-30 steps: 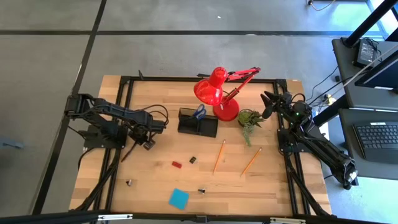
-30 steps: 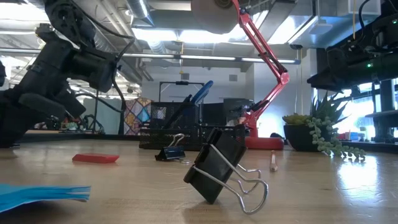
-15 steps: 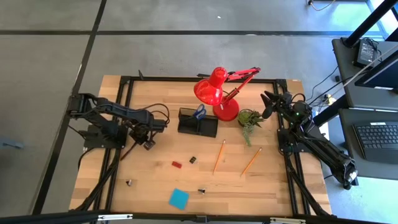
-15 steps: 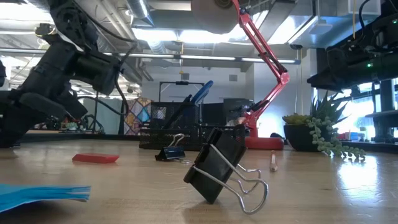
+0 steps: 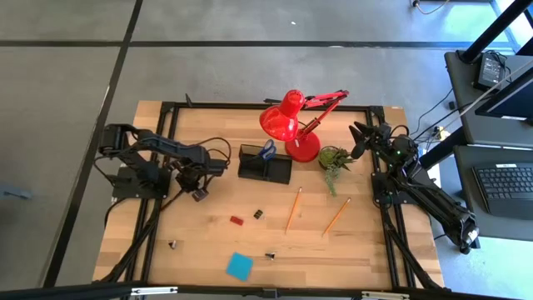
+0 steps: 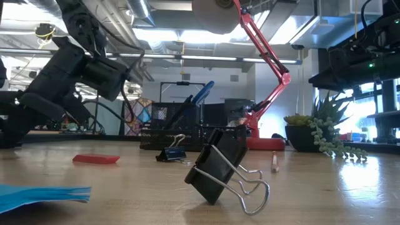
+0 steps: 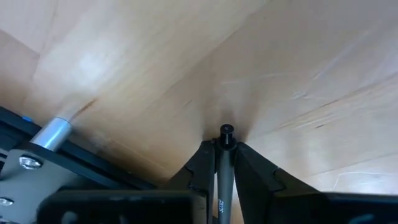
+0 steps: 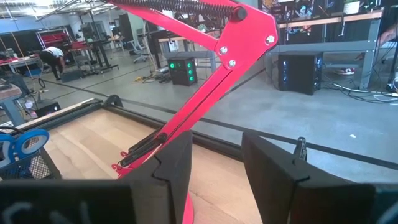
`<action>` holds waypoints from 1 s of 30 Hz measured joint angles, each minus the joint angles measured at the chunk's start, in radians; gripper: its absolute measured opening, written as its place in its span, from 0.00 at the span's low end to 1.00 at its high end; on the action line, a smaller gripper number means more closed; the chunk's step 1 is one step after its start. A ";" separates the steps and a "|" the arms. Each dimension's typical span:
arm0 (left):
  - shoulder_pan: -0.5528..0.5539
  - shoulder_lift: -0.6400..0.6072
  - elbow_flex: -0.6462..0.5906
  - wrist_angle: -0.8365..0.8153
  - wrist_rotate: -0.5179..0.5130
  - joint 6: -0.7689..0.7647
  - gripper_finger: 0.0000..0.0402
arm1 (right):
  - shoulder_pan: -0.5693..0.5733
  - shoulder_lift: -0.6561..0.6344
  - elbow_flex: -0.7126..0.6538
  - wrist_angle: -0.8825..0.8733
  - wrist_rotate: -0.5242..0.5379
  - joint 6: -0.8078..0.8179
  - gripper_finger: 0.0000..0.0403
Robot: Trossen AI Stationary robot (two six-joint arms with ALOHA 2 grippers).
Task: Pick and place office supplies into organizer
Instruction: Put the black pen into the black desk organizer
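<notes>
A grey concrete floor point(image 5: 250, 67) surrounded the wooden worktop point(image 5: 358, 250). Ceiling strip lights point(image 6: 206, 59) glowed overhead, and a side desk point(image 5: 491, 125) carried a keyboard point(image 5: 504, 179).

1. The dark pen point(image 7: 224, 180) sits between the left gripper point(image 7: 225, 163) fingers, and its lower end runs off the picture's edge.
2. The blue sticky-note pad point(image 6: 39, 194) is cut off at the low view's edge.
3. Near the red eraser point(image 5: 236, 221), the black clips point(image 5: 258, 214) are clearly visible.
4. The scissors point(image 5: 266, 150) in the organizer point(image 5: 265, 170) are beside the red lamp point(image 5: 283, 118).
</notes>
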 joint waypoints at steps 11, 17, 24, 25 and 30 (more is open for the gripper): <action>0.001 0.005 0.231 0.109 -0.225 0.126 0.07 | 0.000 0.000 0.000 0.000 0.000 0.003 0.36; 0.002 0.002 0.324 0.103 -0.224 0.188 0.06 | 0.000 0.000 0.000 -0.002 0.000 0.003 0.36; 0.002 -0.006 0.370 0.021 -0.223 0.213 0.06 | 0.000 0.000 0.000 -0.026 0.000 0.007 0.36; 0.001 -0.015 0.370 0.008 -0.227 0.213 0.06 | 0.000 0.000 0.000 -0.028 0.000 0.007 0.36; -0.001 -0.096 0.370 0.001 -0.275 0.207 0.06 | 0.000 0.000 0.000 -0.028 0.000 0.007 0.36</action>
